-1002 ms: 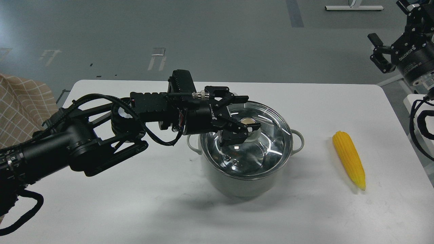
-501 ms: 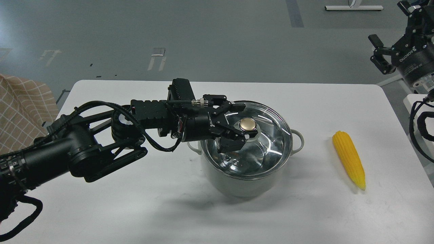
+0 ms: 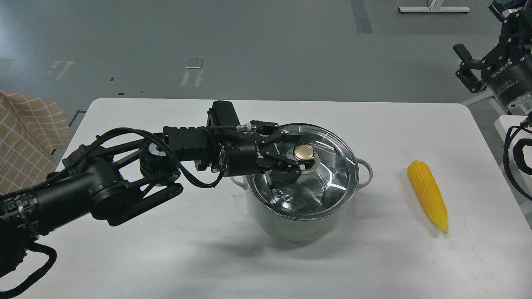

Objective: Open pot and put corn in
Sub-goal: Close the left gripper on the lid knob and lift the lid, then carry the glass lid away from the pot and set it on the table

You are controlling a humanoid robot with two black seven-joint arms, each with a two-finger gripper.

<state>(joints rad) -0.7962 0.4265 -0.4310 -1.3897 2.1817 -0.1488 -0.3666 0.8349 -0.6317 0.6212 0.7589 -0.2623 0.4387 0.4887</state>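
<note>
Left end effector (image 3: pixel 300 160) had its fingers spread around the gold knob (image 3: pixel 302 152), not yet clamped, so I could lift the glass lid (image 3: pixel 328 166) off the pot (image 3: pixel 299 224).

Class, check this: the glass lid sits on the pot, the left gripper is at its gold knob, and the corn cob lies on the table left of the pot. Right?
Not quite. The head view shows the corn cob lying right of the pot, not left. The glass lid does sit on it, the left gripper at the gold knob.
</note>
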